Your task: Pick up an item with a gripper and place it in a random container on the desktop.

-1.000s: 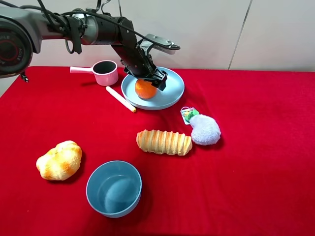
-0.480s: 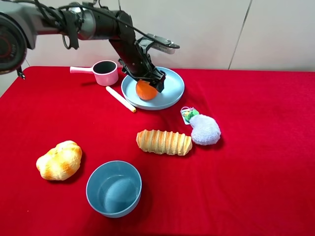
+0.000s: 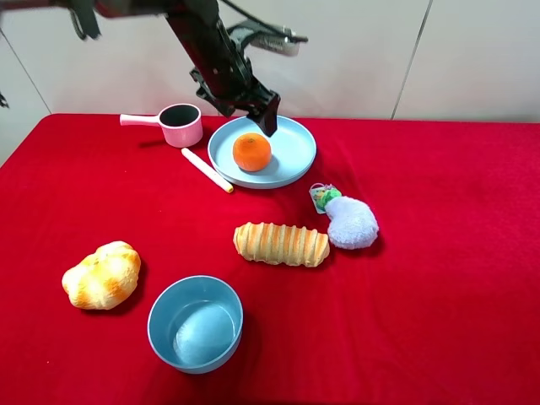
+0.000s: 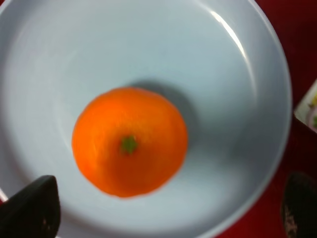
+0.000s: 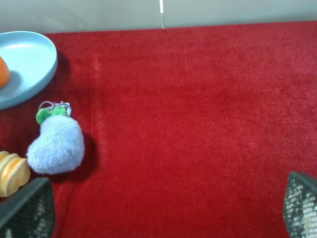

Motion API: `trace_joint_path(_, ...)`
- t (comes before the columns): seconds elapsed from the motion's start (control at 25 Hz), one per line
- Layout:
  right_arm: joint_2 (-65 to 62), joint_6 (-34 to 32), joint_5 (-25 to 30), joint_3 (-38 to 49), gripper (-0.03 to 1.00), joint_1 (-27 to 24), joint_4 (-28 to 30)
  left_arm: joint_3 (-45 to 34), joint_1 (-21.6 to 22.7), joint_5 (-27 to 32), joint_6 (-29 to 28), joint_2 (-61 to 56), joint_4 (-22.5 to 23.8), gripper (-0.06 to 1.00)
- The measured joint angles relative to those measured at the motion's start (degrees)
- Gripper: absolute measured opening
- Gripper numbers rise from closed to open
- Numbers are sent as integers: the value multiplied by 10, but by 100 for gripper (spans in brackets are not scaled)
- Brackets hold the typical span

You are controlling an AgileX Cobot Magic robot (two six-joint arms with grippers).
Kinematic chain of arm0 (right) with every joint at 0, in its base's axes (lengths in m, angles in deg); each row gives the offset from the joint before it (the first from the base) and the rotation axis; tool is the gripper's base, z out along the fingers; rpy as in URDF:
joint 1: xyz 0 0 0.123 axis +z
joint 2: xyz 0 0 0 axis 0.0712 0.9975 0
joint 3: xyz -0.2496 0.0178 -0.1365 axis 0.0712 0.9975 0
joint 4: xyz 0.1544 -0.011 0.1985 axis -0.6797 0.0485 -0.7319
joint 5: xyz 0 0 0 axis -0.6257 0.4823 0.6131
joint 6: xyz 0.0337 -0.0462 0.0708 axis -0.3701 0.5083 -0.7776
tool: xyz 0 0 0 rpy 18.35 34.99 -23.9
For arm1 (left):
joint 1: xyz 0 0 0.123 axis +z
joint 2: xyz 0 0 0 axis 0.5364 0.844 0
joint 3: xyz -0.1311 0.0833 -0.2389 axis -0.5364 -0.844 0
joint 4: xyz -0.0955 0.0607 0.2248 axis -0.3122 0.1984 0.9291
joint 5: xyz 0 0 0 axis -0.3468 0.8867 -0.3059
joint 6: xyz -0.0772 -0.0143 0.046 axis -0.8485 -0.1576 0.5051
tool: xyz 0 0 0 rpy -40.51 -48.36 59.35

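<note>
The orange mandarin (image 3: pixel 251 152) lies by itself in the wide light blue plate (image 3: pixel 295 139) at the back of the red desktop (image 3: pixel 439 278). My left gripper (image 3: pixel 246 108) hangs just above it, open and empty, clear of the fruit. In the left wrist view the mandarin (image 4: pixel 130 141) sits in the middle of the plate (image 4: pixel 223 99), and my gripper (image 4: pixel 163 218) has its two dark fingertips spread wide to either side. My right gripper (image 5: pixel 163 213) is open and empty over bare red cloth. The plate (image 5: pixel 25 59) shows at the edge of that view.
A pink saucepan (image 3: pixel 179 124) and a white stick (image 3: pixel 207 170) lie left of the plate. A ridged bread loaf (image 3: pixel 281 244) and a pale plush toy (image 3: pixel 350 221) sit mid-table. A bread roll (image 3: pixel 101 274) and a deep blue bowl (image 3: pixel 196 323) are at the front left.
My left gripper has opened, let go of the mandarin and risen off the plate. The mandarin stays in the plate.
</note>
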Motion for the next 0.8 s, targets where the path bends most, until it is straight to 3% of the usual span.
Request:
trace_joint_path(0.6, 0, 0, 0, 0, 69, 0, 0, 0, 0, 184, -48, -138, 10, 86)
trace_joint_path(0.8, 0, 0, 0, 0, 69, 0, 0, -4, 0, 186, -61, -174, 15, 83)
